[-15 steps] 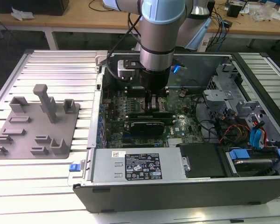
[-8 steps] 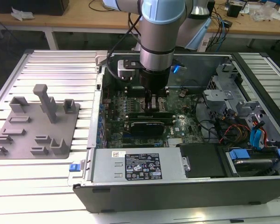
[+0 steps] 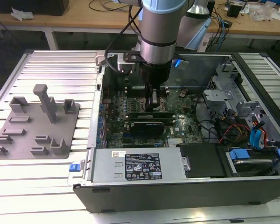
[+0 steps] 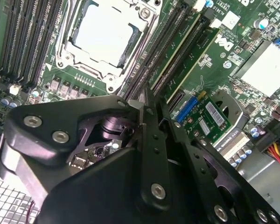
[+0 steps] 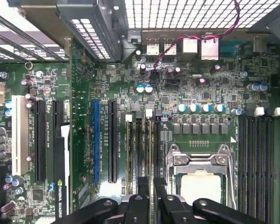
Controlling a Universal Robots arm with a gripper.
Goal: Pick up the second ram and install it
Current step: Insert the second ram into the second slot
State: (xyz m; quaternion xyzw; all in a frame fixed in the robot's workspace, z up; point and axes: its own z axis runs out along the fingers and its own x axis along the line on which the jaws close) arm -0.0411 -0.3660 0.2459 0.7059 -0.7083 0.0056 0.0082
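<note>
1. Gripper (image 3: pixel 155 100): lowered into the open computer case (image 3: pixel 252 186), over the motherboard (image 5: pixel 186 84) beside the processor socket (image 5: pixel 200 179).
2. Fingers (image 5: pixel 142 198): nearly closed; whether anything is held cannot be told.
3. Second ram (image 4: pixel 177 49): green stick seen standing in a memory slot beside the socket.
4. Handling, judged: light, stiff, fragile; best held by its long edges, clear of the chips.
</note>
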